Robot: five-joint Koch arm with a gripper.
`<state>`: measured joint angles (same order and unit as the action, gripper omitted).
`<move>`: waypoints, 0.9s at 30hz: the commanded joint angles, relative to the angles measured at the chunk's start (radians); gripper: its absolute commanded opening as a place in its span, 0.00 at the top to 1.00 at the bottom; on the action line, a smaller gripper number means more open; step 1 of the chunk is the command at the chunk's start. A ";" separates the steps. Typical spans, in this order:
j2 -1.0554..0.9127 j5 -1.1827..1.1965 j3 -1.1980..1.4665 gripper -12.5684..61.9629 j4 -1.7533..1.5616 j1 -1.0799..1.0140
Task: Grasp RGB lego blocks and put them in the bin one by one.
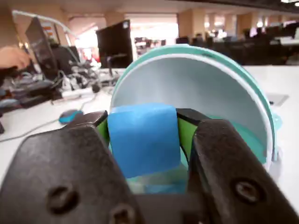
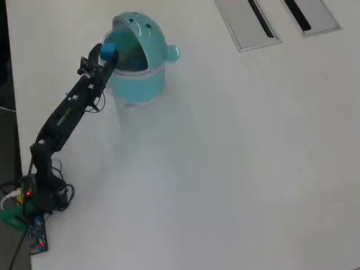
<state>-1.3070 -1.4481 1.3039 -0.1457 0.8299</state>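
Black gripper (image 1: 142,140) is clamping the small blue plastic cube block (image 1: 144,137) between its green-padded jaws, holding it at the open mouth of the round light-teal plastic bin (image 2: 138,79), which is standing on the white desk (image 2: 236,157), lid flipped up.

The wrist view is bright but soft. The black gripper (image 1: 142,128) sits very close to the camera and looks blurry. The far room looks fuzzy too, and the windows at the back are so bright they wash out to white. The overhead view is evenly lit and a bit hazy. The white bench (image 2: 242,169) looks pale, with only a faint grey shadow below the bin (image 2: 140,79).
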 commanded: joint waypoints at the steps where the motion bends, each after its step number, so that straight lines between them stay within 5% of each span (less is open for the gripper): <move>1: 0.034 0.000 -0.193 0.78 -0.063 0.005; 7: 0.104 -0.077 -0.262 0.77 -0.066 -0.021; 13: 0.107 -0.279 -0.258 0.50 -0.049 -0.049; 27: -0.026 -0.305 -0.089 0.45 -0.061 -0.046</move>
<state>-1.2364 -1.7472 1.2548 -0.1473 0.7961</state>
